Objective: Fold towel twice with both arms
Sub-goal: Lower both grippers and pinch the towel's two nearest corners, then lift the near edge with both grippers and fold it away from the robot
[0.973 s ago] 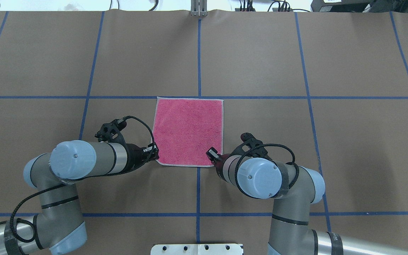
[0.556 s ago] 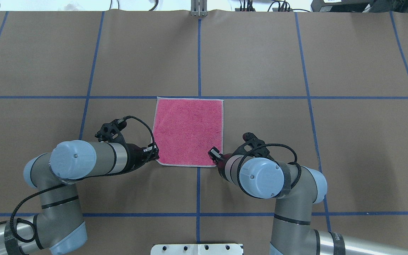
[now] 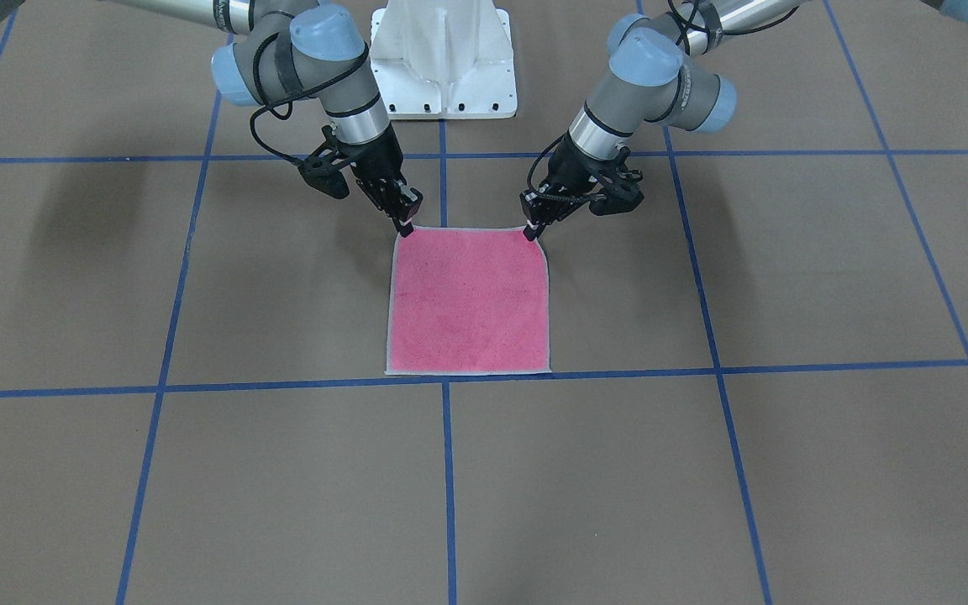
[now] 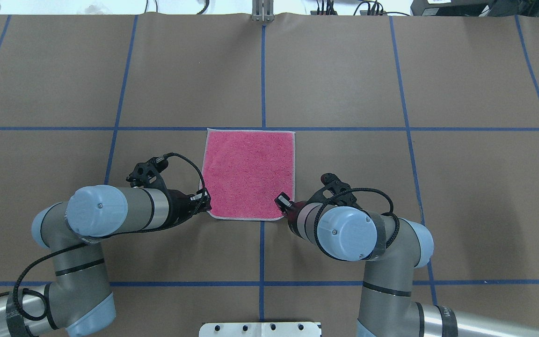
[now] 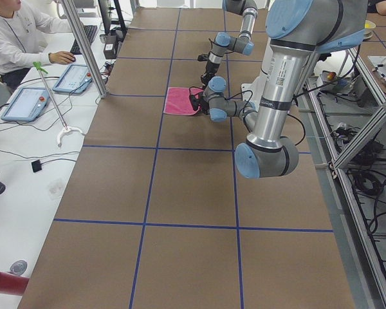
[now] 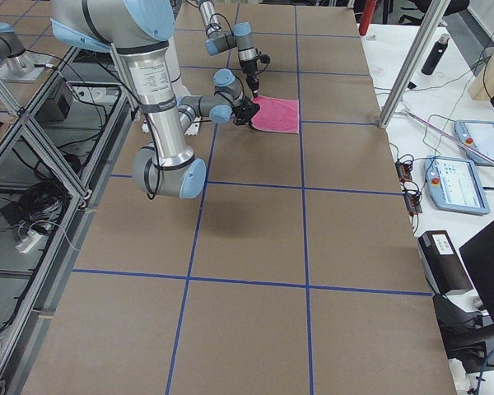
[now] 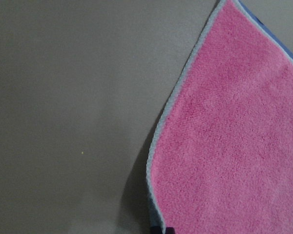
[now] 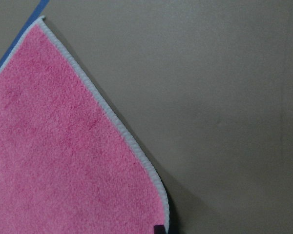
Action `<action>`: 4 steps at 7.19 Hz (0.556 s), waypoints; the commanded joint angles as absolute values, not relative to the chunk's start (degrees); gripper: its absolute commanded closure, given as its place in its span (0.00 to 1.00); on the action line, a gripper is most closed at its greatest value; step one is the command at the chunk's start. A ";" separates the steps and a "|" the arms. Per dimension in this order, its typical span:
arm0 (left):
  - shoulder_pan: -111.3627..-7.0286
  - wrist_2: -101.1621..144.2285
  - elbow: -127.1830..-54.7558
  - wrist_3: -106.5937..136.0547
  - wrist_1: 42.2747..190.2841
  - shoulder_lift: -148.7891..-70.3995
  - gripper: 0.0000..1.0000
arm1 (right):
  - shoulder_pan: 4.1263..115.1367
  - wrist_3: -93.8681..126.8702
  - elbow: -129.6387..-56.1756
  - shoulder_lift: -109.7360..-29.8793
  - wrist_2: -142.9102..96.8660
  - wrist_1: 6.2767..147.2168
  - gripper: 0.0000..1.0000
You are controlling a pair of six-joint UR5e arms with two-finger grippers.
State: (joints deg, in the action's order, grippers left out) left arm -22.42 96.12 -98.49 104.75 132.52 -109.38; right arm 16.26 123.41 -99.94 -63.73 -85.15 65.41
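The towel [image 4: 248, 173] lies pink face up near the table's middle, flat except at its two near corners; it also shows in the front view [image 3: 469, 307]. My left gripper [image 4: 206, 206] is shut on the towel's near-left corner, seen in the front view [image 3: 532, 231] on the right. My right gripper [image 4: 281, 206] is shut on the near-right corner [image 3: 407, 227]. In both wrist views the pinched corner of the towel [image 7: 229, 146] [image 8: 63, 156] is raised slightly and casts a shadow on the table. The grey face barely shows.
The white pedestal [image 3: 442, 59] stands between the arm bases. Blue tape lines [image 4: 263, 70] grid the brown table. An operator [image 5: 13, 32] sits at a side desk with tablets [image 5: 26, 103]. A metal post [image 6: 412, 58] stands at the table's far edge.
The right arm has shifted slightly to the right. The towel's near corners have rounded in and lifted a little. The left arm has barely moved.
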 commanded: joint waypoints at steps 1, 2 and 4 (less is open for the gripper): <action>-22.50 99.81 -101.85 104.76 132.28 -108.90 1.00 | 16.44 123.40 -104.83 -66.87 -85.34 65.48 1.00; -22.50 101.32 -105.69 104.77 132.10 -106.03 1.00 | 15.74 123.40 -108.68 -69.76 -85.43 65.74 1.00; -22.41 103.18 -110.74 104.85 131.92 -102.31 1.00 | 14.07 123.40 -112.67 -73.03 -85.34 65.83 1.00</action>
State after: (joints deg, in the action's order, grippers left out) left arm -22.49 102.19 -108.31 104.82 132.05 -104.03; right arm 14.89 123.40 -110.56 -71.39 -85.36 65.72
